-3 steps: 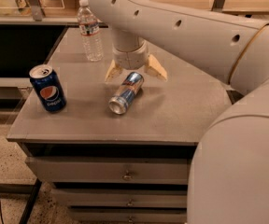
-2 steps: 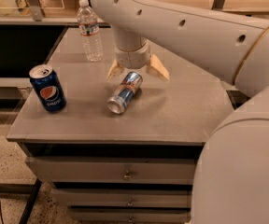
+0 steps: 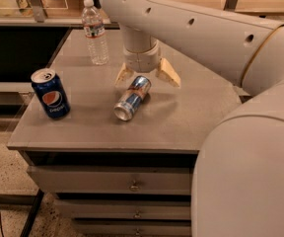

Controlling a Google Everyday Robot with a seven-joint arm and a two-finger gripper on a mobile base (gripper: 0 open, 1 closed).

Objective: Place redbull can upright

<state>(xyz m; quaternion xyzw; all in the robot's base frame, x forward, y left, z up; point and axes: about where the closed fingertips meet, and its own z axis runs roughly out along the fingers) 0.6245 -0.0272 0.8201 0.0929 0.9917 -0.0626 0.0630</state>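
The redbull can (image 3: 131,98) is slim, silver and blue, and lies on its side near the middle of the grey table top (image 3: 181,117). Its silver end faces the front left. My gripper (image 3: 146,77) hangs straight down over the can's far end. Its two tan fingers (image 3: 167,73) are spread apart, one on each side of that end. The gripper is open and holds nothing.
A dark blue Pepsi can (image 3: 50,93) stands upright at the table's left front. A clear water bottle (image 3: 95,32) stands at the back left. Drawers (image 3: 132,184) sit below the table's front edge. My white arm fills the right side.
The gripper has moved slightly right over the can's far end. The can, the Pepsi can and the bottle have not moved.
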